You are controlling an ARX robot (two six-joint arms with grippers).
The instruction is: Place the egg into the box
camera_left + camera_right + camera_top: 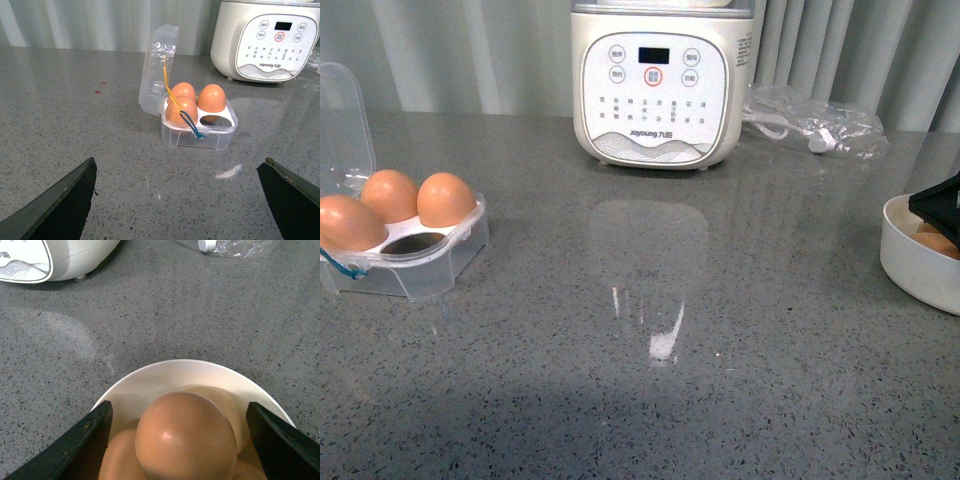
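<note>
Found the egg [186,437] sitting topmost in the white bowl [165,371], squarely between the jaws of the right gripper [178,432], both jaws spread wide, one on each side and neither touching the shell. Judged its long axis as pointing roughly up toward the wrist camera, rounded end uppermost, though could not fix the tilt for certain. Placed the bowl at the far right edge of the grey countertop [670,400] in the front view and the box [432,268] at the far left, well apart, with the width of the counter between. Reckoned the right arm plainly the nearer to the egg, being right over it, and the left gripper [178,172] the nearer to the box: hovering above bare counter, jaws likewise wide and holding nothing, facing the box but well short of it. Judged the coming move as a straight closing on the egg's flanks, then a long carry leftward. Counted three eggs seated in the box's four cups, leaving one empty cup [213,119], the near one on the side toward the bowl, with the lid [157,65] standing open on the side away from it. Counted at least three eggs in the bowl, the chosen one included, plus a sliver of perhaps a fourth low at the edge. Counted one bowl, one box, one egg cooker [665,80], one crumpled clear plastic bag [815,122] behind, two grippers.
</note>
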